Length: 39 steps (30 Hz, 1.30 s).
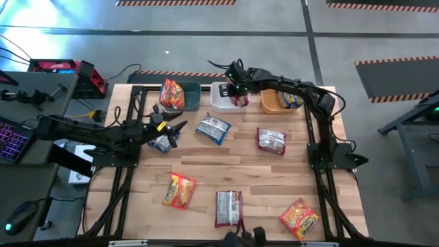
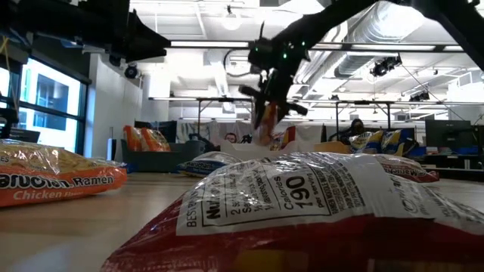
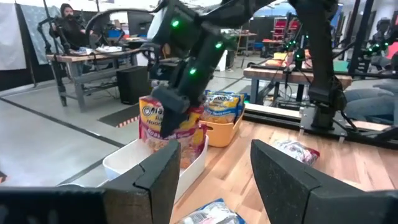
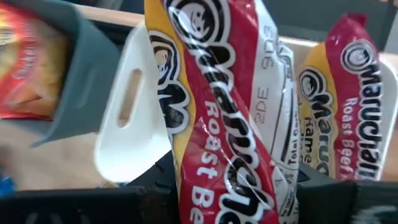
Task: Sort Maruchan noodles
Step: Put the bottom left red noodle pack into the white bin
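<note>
Roast-beef Maruchan packet [image 4: 217,106], light, crinkly, slippery, best pinched mid-body: clamped in right gripper [image 1: 238,88] above white bin [image 1: 221,101]; left gripper [image 1: 171,130], fingers apart, over blue-white packet [image 1: 162,143] near table's left edge.

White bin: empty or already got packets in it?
Not empty. One Roast Beef packet already stands in the white bin; the right gripper holds a second packet above it.
</note>
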Motion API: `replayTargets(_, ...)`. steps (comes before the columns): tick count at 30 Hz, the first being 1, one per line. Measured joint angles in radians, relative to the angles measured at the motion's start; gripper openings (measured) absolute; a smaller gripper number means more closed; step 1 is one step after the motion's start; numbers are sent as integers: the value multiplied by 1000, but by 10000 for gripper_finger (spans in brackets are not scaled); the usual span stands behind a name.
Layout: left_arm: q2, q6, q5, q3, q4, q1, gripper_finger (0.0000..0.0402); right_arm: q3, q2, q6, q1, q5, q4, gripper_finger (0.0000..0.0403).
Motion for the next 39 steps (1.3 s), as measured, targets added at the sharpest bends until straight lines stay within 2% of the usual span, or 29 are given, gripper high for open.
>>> replayTargets(12, 0, 0, 51, 0, 0, -1, 184, -1, 98, 28, -41, -24, 21, 119)
replayTargets(24, 0, -8, 54, 0, -4, -1, 184, -1, 115, 26, -41, -2, 5, 122)
replayTargets(34, 0, -8, 55, 0, -7, -1, 184, -1, 117, 23, -40, 7, -5, 200)
replayTargets(39, 0, -10, 55, 0, -7, -1, 184, -1, 117, 24, -40, 7, -4, 218)
